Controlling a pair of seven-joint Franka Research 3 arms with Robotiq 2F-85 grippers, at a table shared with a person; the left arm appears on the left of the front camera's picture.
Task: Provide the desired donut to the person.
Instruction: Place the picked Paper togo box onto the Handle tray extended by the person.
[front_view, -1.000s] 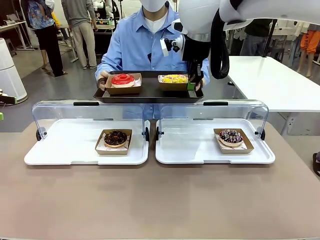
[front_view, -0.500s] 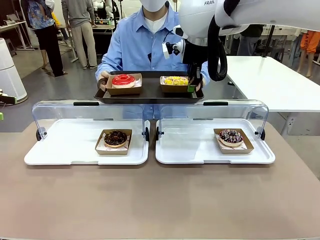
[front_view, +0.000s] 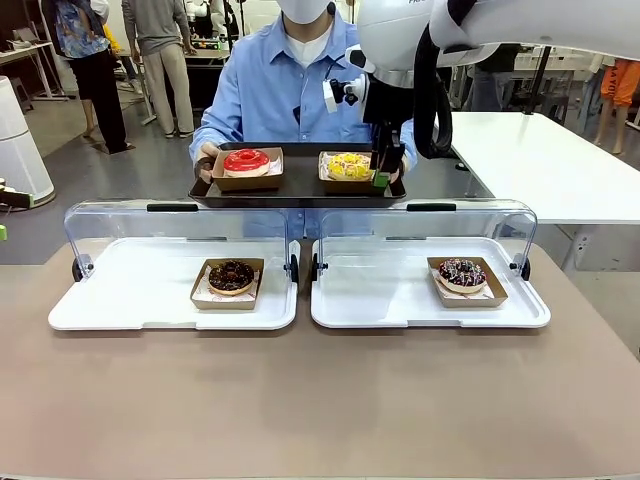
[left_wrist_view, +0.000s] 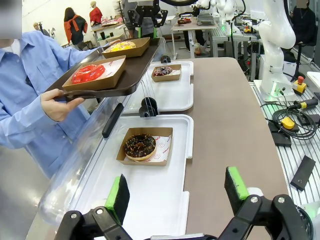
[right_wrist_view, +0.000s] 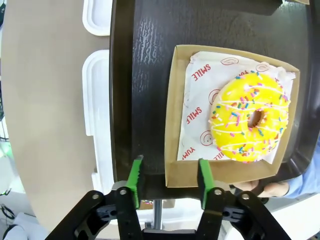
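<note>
The person (front_view: 270, 90) in a light blue shirt holds a dark tray (front_view: 300, 196) at the far side. On it stand a cardboard box with a red donut (front_view: 246, 160) and one with a yellow sprinkled donut (front_view: 348, 163). My right gripper (front_view: 382, 172) hangs open over the tray's right end. In the right wrist view the yellow donut (right_wrist_view: 250, 117) lies in its box, and the box's near corner sits between the open right gripper's (right_wrist_view: 169, 161) green pads. My left gripper (left_wrist_view: 177, 190) is open and holds nothing, off beyond the left end of the left white tray (left_wrist_view: 165, 190).
Two white trays (front_view: 150, 295) (front_view: 380, 295) with raised clear lids (front_view: 180, 225) lie on the brown table. Each holds a chocolate donut in a box (front_view: 231, 276) (front_view: 462, 272). A white table (front_view: 540, 160) stands at the back right, and other people stand far back left.
The right gripper has shifted only slightly over the tray's right end, its green pad a bit lower. Both boxes and the person's tray have barely moved.
</note>
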